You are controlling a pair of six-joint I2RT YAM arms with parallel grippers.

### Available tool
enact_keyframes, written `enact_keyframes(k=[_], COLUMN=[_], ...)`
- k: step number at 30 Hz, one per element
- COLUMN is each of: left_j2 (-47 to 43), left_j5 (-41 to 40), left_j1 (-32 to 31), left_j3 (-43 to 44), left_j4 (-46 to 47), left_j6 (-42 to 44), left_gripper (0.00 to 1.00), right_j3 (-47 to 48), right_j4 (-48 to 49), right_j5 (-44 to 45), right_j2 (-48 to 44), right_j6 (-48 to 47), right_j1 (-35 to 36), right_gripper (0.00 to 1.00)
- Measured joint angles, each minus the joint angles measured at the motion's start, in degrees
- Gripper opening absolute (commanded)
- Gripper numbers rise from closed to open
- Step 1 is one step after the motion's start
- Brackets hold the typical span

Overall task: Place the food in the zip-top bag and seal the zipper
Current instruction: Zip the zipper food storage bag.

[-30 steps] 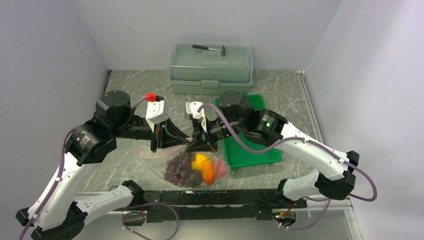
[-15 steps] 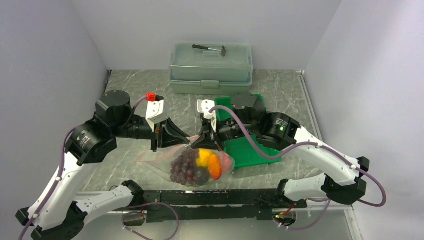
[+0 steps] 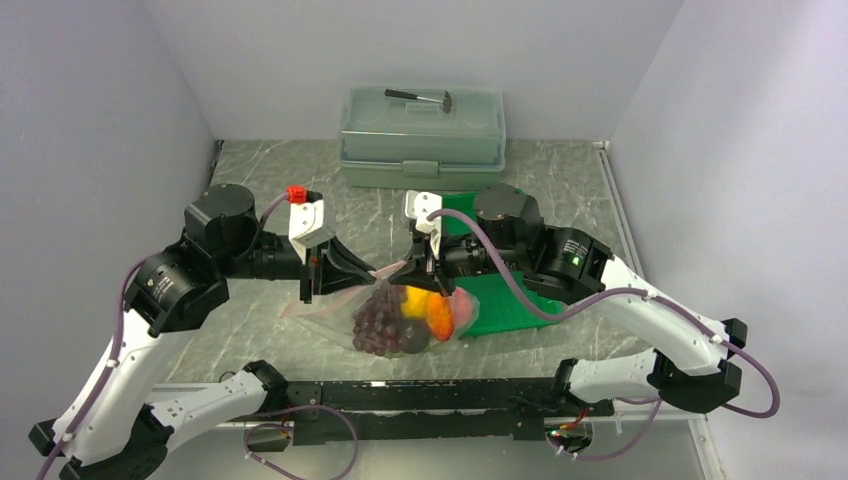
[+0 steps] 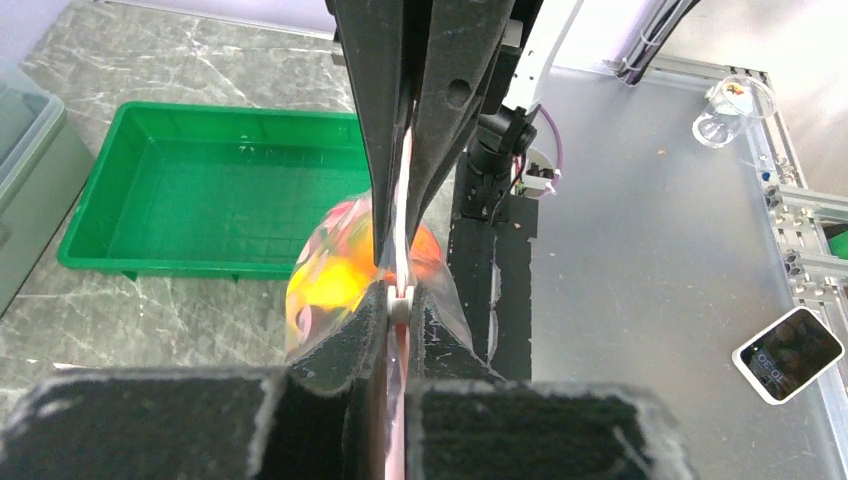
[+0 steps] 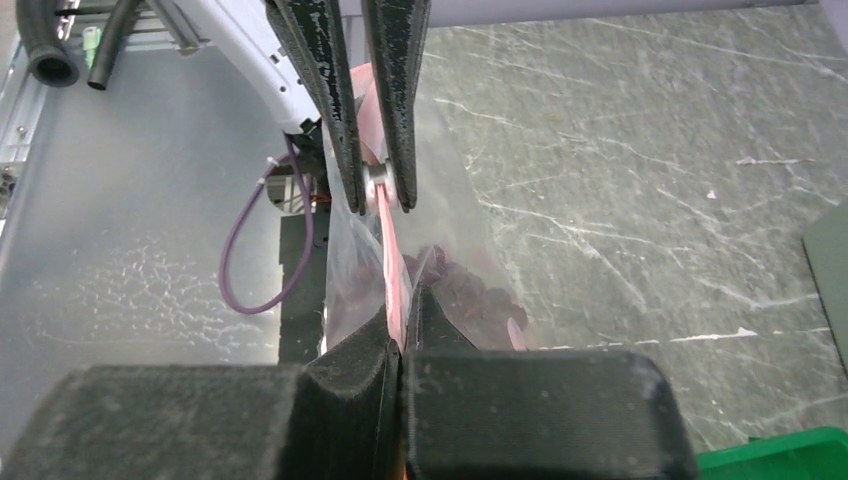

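Zip-top bag (image 3: 400,312), clear with a pink zipper strip (image 5: 392,262), is held up by its top edge over the marble table (image 3: 570,180), just beside the green tray (image 3: 505,305). Purple grapes (image 3: 376,320) and orange fruit (image 3: 437,318) are seen inside. The strip is pinched by the left gripper (image 3: 368,276) and right gripper (image 3: 410,276), with both sets of jaws pressed together on it.
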Motion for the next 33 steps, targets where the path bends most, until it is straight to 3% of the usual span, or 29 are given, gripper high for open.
enact_keyframes(k=[33], left_j2=[-6.5], left_j5=[-14.9], left_j1=[0.0], left_j3=[-4.1], left_j4=[0.8], left_j6=[-1.7], left_gripper=[0.00], right_j3=[1.2], right_j4=[-0.7], right_j5=[14.3], right_j2=[-7.3], right_j6=[4.9], right_j1=[-2.7], right_gripper=[0.00])
